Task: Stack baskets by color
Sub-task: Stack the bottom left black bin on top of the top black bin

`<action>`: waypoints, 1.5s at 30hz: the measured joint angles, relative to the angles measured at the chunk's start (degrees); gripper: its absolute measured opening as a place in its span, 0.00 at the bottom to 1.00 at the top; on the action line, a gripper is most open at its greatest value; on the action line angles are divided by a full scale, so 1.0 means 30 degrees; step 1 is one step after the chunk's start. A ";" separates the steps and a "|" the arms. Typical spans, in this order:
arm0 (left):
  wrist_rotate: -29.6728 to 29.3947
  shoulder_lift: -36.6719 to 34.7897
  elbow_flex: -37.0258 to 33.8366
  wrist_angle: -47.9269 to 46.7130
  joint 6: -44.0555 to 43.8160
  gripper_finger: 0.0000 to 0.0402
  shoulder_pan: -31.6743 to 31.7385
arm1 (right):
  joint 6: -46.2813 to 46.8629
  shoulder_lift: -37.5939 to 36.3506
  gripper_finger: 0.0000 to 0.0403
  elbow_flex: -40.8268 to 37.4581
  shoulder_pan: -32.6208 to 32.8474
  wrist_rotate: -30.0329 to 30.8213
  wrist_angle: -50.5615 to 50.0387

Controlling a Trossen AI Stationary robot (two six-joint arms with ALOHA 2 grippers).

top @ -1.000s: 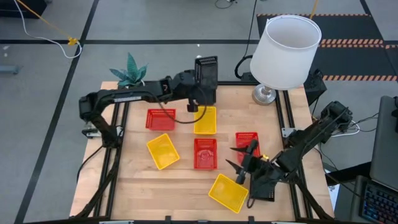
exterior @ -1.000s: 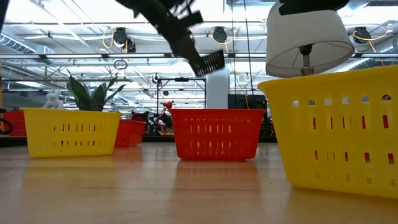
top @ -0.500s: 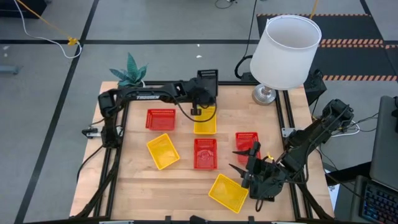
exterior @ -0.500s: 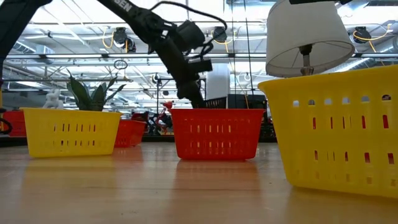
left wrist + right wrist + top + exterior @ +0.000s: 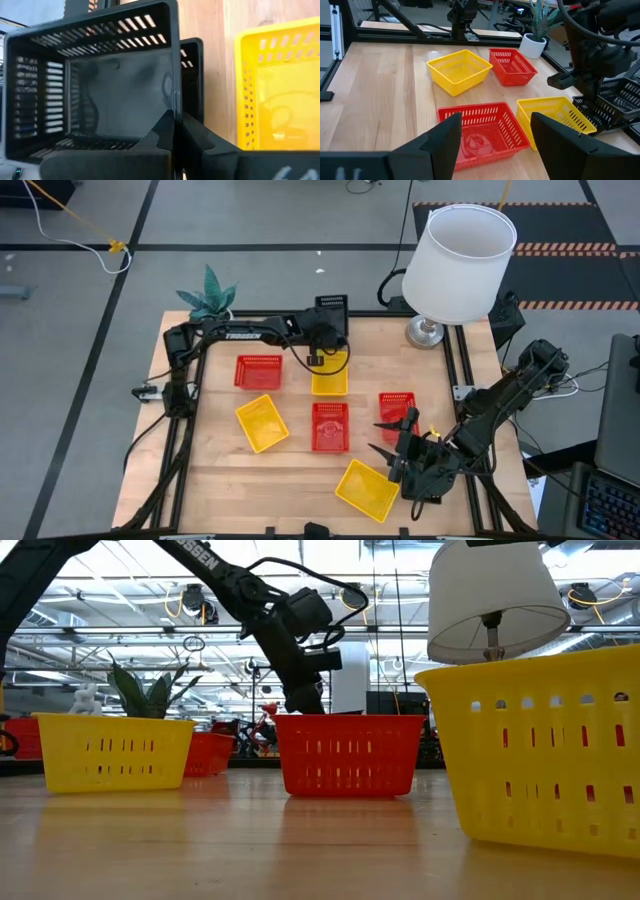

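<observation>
Left pincer (image 5: 174, 131) has lowered its black basket (image 5: 95, 90) over another

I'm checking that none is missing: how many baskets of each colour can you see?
Red baskets: 3
Yellow baskets: 3
Black baskets: 2 seen for certain, one in the left pincer, one behind it
Total: at least 8

Your left gripper (image 5: 175, 127) pinches the rim of a black plastic mesh basket (image 5: 100, 90) nested over another, beside a yellow one (image 5: 280, 85). Three red and two more yellow baskets lie farther off.
</observation>
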 joint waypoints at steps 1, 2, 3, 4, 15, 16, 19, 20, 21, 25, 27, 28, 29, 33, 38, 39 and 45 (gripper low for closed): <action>0.0027 0.0000 0.0000 -0.0004 -0.0001 0.06 0.0051 | -0.0006 0.0000 0.57 0.0000 0.0000 0.0000 0.0000; 0.0125 0.0000 0.0000 -0.0010 0.0000 0.07 0.0127 | -0.0018 0.0000 0.57 0.0000 0.0000 0.0000 0.0000; 0.0305 0.0000 0.0000 -0.0062 -0.0007 0.07 0.0198 | -0.0022 0.0000 0.57 0.0000 0.0000 0.0000 0.0000; 0.0604 0.0000 0.0000 -0.0174 -0.0015 0.07 0.0251 | -0.0022 0.0000 0.57 0.0000 0.0000 0.0000 0.0000; 0.1042 0.0000 0.0000 -0.0466 -0.0034 0.07 0.0290 | -0.0017 0.0000 0.57 0.0000 0.0000 -0.0007 0.0007; 0.1038 0.0000 0.0000 -0.0485 -0.0029 0.08 0.0290 | -0.0022 0.0000 0.57 0.0000 0.0000 -0.0007 0.0007; 0.1035 0.0000 0.0000 -0.0489 -0.0036 0.08 0.0293 | -0.0021 0.0000 0.57 0.0000 0.0000 -0.0007 0.0007; 0.1035 0.0000 0.0000 -0.0495 -0.0036 0.08 0.0328 | -0.0015 0.0000 0.57 0.0000 0.0000 -0.0007 0.0007; 0.1042 0.0000 0.0000 -0.0495 -0.0030 0.07 0.0347 | -0.0018 0.0000 0.57 0.0000 0.0000 -0.0007 0.0007; 0.1035 0.0000 0.0000 -0.0503 -0.0032 0.04 0.0380 | -0.0015 0.0000 0.57 0.0000 0.0000 -0.0007 0.0015; 0.1035 0.0000 0.0000 -0.0533 0.0015 0.04 0.0415 | -0.0015 0.0000 0.57 0.0000 0.0000 -0.0007 0.0015; 0.1035 0.0000 0.0000 -0.0546 0.0015 0.05 0.0421 | -0.0015 0.0000 0.57 0.0000 0.0000 -0.0007 0.0015; 0.1028 0.0000 0.0000 -0.0553 0.0015 0.06 0.0428 | -0.0015 0.0000 0.57 0.0000 0.0000 -0.0007 0.0015; 0.1033 0.0000 0.0000 -0.0627 0.0066 0.10 0.0436 | -0.0015 0.0000 0.57 0.0000 0.0000 -0.0015 0.0015; 0.1020 0.0000 0.0000 -0.0627 0.0003 0.15 0.0436 | -0.0015 0.0000 0.57 0.0000 -0.0004 -0.0018 0.0015; 0.1020 0.0000 0.0000 -0.0619 -0.0018 0.16 0.0436 | -0.0015 0.0000 0.57 0.0000 0.0000 -0.0022 0.0015; 0.0993 0.0000 0.0000 -0.0612 -0.0406 0.21 0.0514 | -0.0015 0.0000 0.57 0.0007 -0.0003 -0.0022 0.0015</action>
